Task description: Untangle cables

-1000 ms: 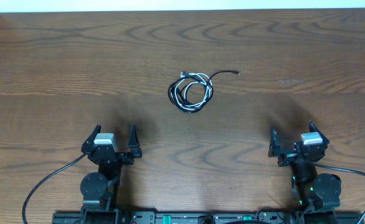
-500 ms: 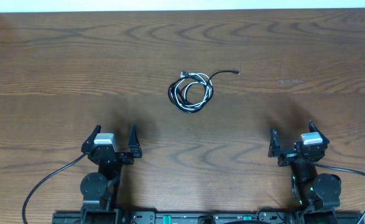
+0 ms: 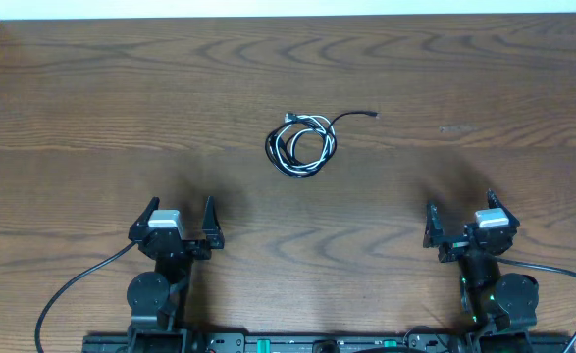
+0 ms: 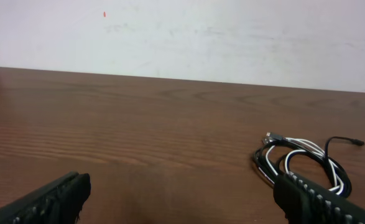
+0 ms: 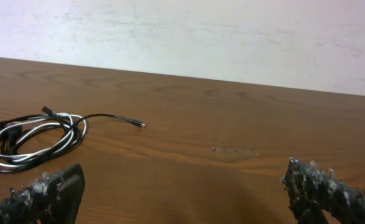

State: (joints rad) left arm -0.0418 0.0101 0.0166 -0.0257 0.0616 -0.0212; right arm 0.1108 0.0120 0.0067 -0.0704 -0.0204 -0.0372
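The black cable point(image 3: 319, 157) and the white cable point(image 3: 298, 147) lie coiled together in one small tangled loop on the wooden table, a little above centre in the overhead view. A black plug end point(image 3: 371, 115) trails off to the right. The coil also shows at the lower right of the left wrist view point(image 4: 303, 163) and at the left of the right wrist view point(image 5: 30, 142). My left gripper point(image 3: 180, 221) is open and empty near the front edge, left of the coil. My right gripper point(image 3: 459, 218) is open and empty at the front right.
The wooden table point(image 3: 121, 108) stretches to a white wall at the back. Thick black arm cables point(image 3: 77, 284) run along the front edge by each arm base.
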